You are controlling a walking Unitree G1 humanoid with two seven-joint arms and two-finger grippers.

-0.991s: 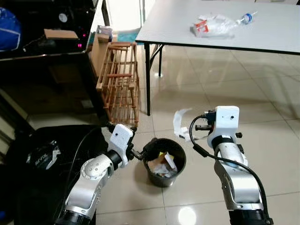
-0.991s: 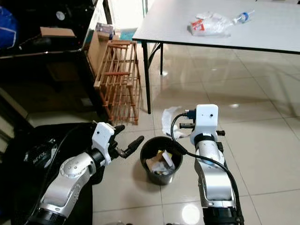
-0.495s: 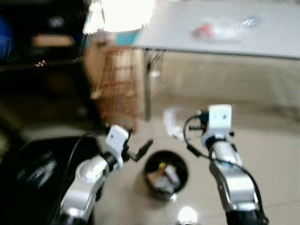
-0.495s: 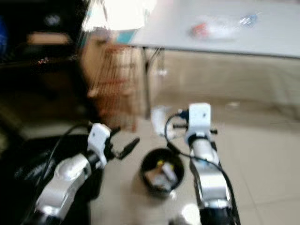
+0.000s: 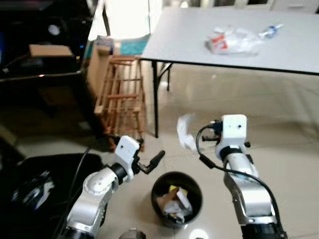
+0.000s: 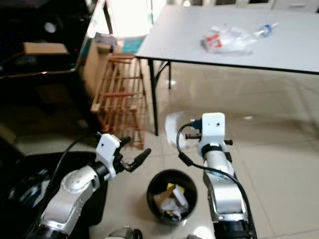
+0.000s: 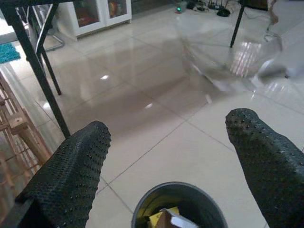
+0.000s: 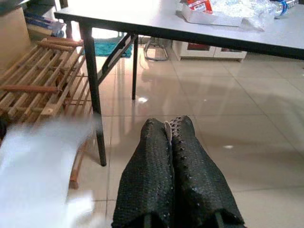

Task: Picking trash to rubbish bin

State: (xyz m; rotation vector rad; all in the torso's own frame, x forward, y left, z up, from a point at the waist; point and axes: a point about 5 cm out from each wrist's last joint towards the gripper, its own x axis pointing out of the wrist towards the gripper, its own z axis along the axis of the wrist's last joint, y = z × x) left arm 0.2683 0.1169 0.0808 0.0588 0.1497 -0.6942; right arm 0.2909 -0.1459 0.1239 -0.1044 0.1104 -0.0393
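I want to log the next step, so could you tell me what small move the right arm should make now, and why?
Probably swing the right gripper back and down over the bin. Its fingers are shut on a thin white plastic scrap, which hangs beyond the bin's rim, above the floor, so letting go here would likely miss. The left gripper is open and holds nothing.

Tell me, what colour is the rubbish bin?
The rubbish bin is black, clearest in the left eye view.
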